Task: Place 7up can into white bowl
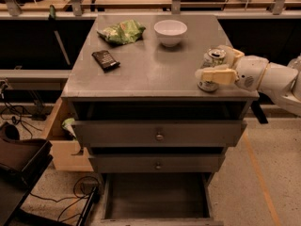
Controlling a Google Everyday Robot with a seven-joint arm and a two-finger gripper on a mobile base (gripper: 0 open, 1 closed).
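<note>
The gripper [208, 62], at the view's right, is cream-yellow. Behind it are a rounded white wrist [248, 73] and a smooth white arm [282, 81].

Your claw [210, 65] sits at the 7up can [215, 57] on the table's [155, 81] front right corner. From there to the white bowl [170, 32] the tabletop lies bare. The snack bag [121, 32] and dark packet [105, 60] lie well left.
</note>
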